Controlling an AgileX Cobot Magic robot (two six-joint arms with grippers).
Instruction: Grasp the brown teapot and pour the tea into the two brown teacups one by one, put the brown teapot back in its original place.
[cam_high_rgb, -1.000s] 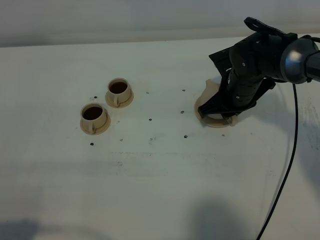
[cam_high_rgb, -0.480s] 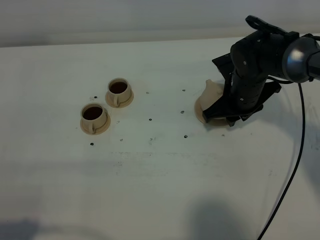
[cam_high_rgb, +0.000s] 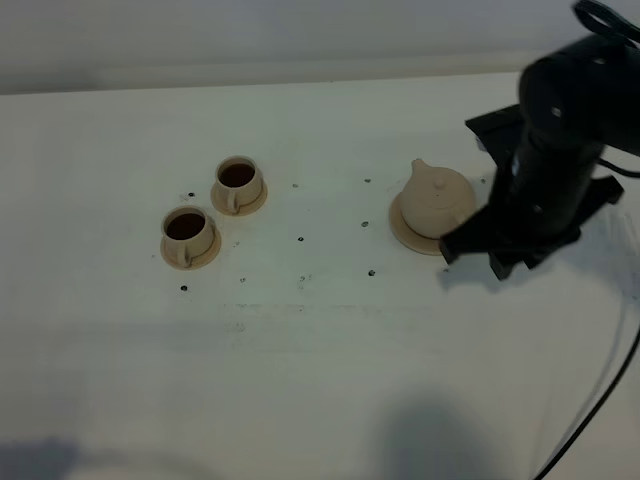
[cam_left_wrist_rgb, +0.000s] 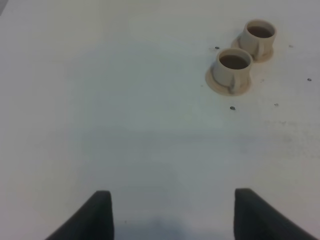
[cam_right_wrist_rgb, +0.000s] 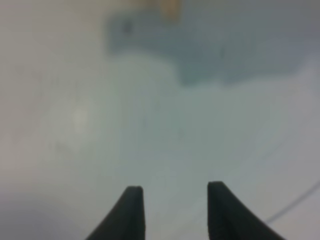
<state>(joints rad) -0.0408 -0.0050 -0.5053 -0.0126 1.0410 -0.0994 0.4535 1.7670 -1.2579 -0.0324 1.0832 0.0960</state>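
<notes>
Right claw (cam_high_rgb: 480, 262): seen just right of the teapot (cam_high_rgb: 437, 198), apart from it; in the right wrist view two dark fingers (cam_right_wrist_rgb: 131, 212) stand parted with only blurred desk between them, nothing gripped.
Left claw (cam_left_wrist_rgb: 172, 215): shown only in the left wrist view, spread wide over bare desk, holding nothing; well apart from the cups.
Teapot: upright on the coaster (cam_high_rgb: 405, 229), spout turned away from the right claw, toward the cups; knobbed lid in place.
Cups: near cup (cam_high_rgb: 187, 232) and far cup (cam_high_rgb: 238, 182) are set side by side on their saucers at the left of the desk (cam_high_rgb: 320, 340), well apart from the teapot; dark tea is seen in both.
Room: a wide bare stretch of desk lies between cups and teapot, marked only by small dark specks; the front half of the desk is open. The right arm's black cable (cam_high_rgb: 600, 400) hangs at the right edge.
Looks: teapot squat, rounded, light tan, larger than the cups; cups small, cylindrical, same tan, handles toward the front.
</notes>
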